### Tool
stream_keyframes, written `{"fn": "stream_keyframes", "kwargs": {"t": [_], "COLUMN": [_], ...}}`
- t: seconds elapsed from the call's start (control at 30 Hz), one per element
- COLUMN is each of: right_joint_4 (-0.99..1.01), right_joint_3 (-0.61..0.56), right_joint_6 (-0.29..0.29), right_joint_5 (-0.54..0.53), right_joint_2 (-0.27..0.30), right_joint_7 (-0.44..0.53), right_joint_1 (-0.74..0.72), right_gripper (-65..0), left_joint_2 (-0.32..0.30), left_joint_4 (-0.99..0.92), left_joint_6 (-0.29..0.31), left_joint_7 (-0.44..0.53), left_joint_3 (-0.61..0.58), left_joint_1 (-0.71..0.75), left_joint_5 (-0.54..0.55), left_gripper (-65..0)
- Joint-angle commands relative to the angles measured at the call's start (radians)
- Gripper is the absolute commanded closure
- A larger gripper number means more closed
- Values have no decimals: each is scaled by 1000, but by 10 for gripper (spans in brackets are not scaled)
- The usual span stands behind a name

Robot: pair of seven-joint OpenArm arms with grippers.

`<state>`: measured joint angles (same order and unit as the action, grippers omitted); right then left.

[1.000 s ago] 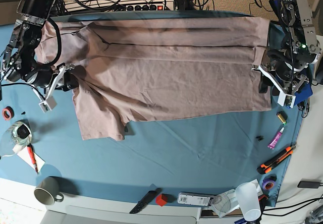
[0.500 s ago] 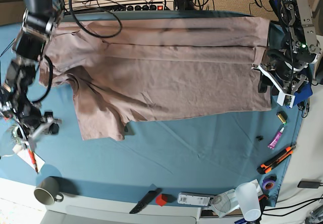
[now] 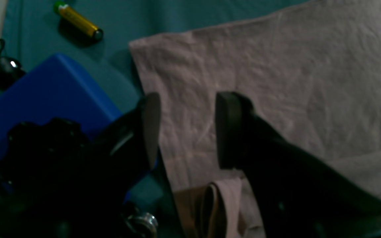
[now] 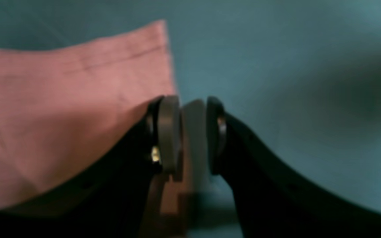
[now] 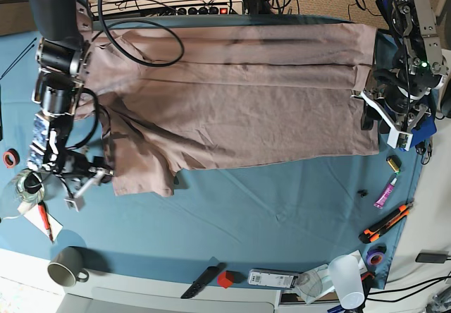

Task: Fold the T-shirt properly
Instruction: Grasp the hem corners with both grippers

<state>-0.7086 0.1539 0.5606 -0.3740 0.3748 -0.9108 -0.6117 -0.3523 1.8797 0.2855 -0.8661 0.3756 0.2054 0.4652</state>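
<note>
The T-shirt [image 5: 239,94] lies spread across the blue-teal table cloth [image 5: 268,200], wrinkled, with its upper part folded over in a long band. In the base view my right gripper [image 5: 102,174] sits low at the left, right by the lower sleeve corner. The blurred right wrist view shows that gripper [image 4: 192,102] with a narrow gap between its fingers and the pink sleeve hem [image 4: 61,82] beside the left finger; whether cloth lies in the gap I cannot tell. My left gripper [image 3: 189,99] hovers part open over the shirt's bottom hem corner [image 3: 276,82], at the right edge [image 5: 370,115].
A blue box [image 3: 51,92] and a battery [image 3: 78,21] lie beside the left gripper. Along the right edge are a pink marker [image 5: 385,192] and an orange cutter [image 5: 384,223]. The front edge holds a mug [image 5: 65,267], a knife [image 5: 201,279], a red block [image 5: 225,279] and a plastic cup [image 5: 347,278].
The right arm left the shirt's left edge, swung out over the cloth, then came in beside the lower sleeve corner. The shirt's left side settled differently. The left arm stayed put.
</note>
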Motion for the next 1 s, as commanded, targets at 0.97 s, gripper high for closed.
{"fn": "stream_keyframes", "kwargs": {"t": [0.97], "right_joint_4": [15], "right_joint_3": [5], "right_joint_6": [-16], "right_joint_5": [24], "right_joint_2": [-9], "right_joint_7": [-118], "right_joint_1": [-9], "right_gripper": [-151], "left_joint_2": [-13], "left_joint_4": [-497], "left_joint_6": [84], "left_joint_7": [-79], "left_joint_3": [6], "left_joint_1": [-393], "left_joint_5": [15], "left_gripper": [-320]}}
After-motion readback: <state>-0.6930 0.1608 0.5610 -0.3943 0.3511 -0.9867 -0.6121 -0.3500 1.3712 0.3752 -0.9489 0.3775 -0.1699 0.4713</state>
